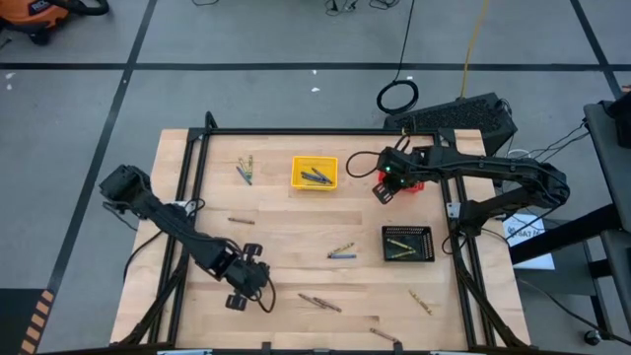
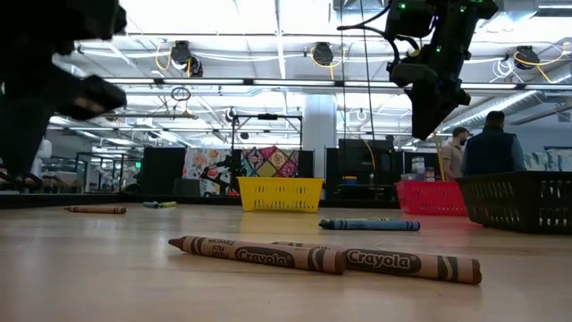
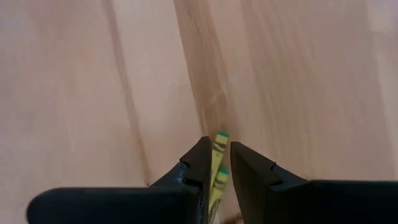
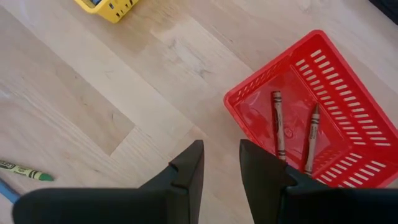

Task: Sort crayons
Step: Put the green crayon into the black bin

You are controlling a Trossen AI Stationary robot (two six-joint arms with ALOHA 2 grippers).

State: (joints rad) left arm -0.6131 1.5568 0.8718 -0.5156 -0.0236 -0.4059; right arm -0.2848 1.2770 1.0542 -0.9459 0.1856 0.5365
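Crayons are lying all over the worktop (image 1: 296, 247), and some are already sitting in the baskets. I am using the yellow basket (image 1: 315, 173) as my marker.

The left end effector (image 3: 215, 163) is hovering over the wood, well away from the yellow basket, toward the near left side. Its two fingers are a little open above two yellow-green crayons (image 3: 217, 165), and the green tips are showing between them.

The right end effector (image 4: 221, 163) is hanging just beside the red basket (image 4: 323, 93), which is sitting to the right of the yellow basket. Its fingers are standing a little apart and are holding nothing. Two brown-red crayons (image 4: 278, 123) are lying inside the red basket.

The black basket (image 1: 407, 244) is sitting to the right of the yellow basket and nearer the front, with yellowish crayons in it. A blue crayon (image 1: 342, 255) is lying between the yellow basket and the front edge. More brown ones (image 1: 319, 301) are lying farther toward the front.

What could go wrong? I think each crayon is looking thin and round, and only a small part could end up pinched. It could then be slipping or turning as the arm is moving, and then it could be falling out early. It could also be dropped into the wrong basket, since the yellow basket seems to be holding dark crayons, not yellow ones.
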